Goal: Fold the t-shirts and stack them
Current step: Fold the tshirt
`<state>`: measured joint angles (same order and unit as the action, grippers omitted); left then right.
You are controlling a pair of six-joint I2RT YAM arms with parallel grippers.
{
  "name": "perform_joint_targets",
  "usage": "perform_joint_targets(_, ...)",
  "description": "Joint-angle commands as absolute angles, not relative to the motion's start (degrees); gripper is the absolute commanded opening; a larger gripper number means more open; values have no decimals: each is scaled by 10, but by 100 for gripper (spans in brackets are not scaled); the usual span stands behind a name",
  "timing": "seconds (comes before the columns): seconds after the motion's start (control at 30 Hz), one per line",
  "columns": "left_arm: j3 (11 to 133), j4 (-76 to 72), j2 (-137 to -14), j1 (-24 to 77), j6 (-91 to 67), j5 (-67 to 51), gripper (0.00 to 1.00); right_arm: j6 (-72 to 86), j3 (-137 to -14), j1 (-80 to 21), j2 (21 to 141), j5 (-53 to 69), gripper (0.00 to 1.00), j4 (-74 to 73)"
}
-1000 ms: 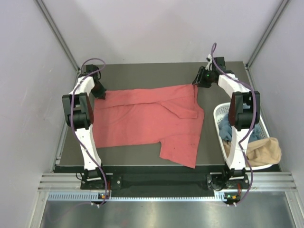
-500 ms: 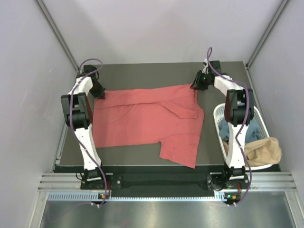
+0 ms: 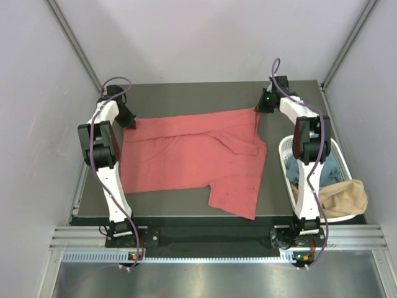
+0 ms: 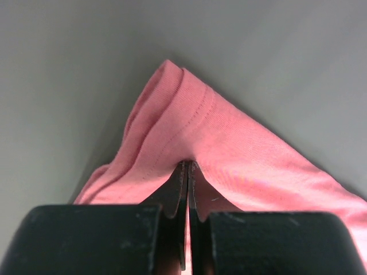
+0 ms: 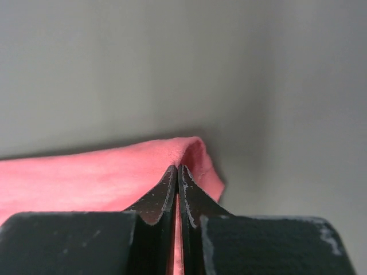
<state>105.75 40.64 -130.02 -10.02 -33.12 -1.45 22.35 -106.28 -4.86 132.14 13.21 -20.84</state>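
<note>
Coral-red t-shirt (image 3: 186, 155) spread on tabletop (image 3: 205, 93), just left of white basket (image 3: 286, 149). L hand (image 3: 127, 118) & R hand (image 3: 262, 107) each clenched on a far corner. Lift evenly, keep edge taut while folding.

Even, soft overhead light; faint shadows; wrist views blurred up close.
</note>
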Motion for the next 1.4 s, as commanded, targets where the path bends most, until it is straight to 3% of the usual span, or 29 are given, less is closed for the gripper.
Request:
perform_joint_targets(0.0, 1062, 394, -1334, -118, -327, 11, 0, 223, -1074, -47, 1308, 56, 0, -207)
perform_joint_targets(0.17, 1068, 394, -1343, -119, -327, 3, 0, 213, -1099, -46, 1337, 86, 0, -206)
perform_joint_targets(0.37, 1079, 408, -1332, -118, -321, 3, 1, 213, -1139, -45, 1346, 80, 16, -253)
perform_joint_targets(0.4, 1087, 419, -1328, -118, -319, 3, 4, 210, -1150, -44, 1341, 70, 27, -264)
perform_joint_targets(0.5, 1092, 438, -1310, -118, -320, 3, 21, 194, -1187, -44, 1324, 41, 45, -340)
perform_joint_targets(0.57, 1085, 446, -1286, -117, -323, -25, 31, 192, -1194, -44, 1299, 25, 50, -394)
perform_joint_targets(0.7, 1032, 452, -1235, -108, -327, -39, 38, 176, -1128, -60, 1212, 29, 59, -424)
perform_joint_targets(0.87, 963, 460, -1162, -90, -327, -39, 37, 128, -1011, -118, 1130, 44, 60, -434)
perform_joint_targets(0.97, 928, 463, -1116, -66, -326, -42, 35, 115, -949, -150, 1079, 55, 54, -416)
perform_joint_targets(1.1, 844, 456, -1045, -13, -334, -40, 34, 109, -865, -213, 1049, 94, 32, -370)
perform_joint_targets(1.17, 812, 447, -1028, 19, -343, -51, 34, 116, -858, -228, 1057, 112, 29, -353)
perform_joint_targets(1.37, 737, 433, -1008, 66, -359, -58, 32, 130, -869, -265, 1119, 136, 31, -341)
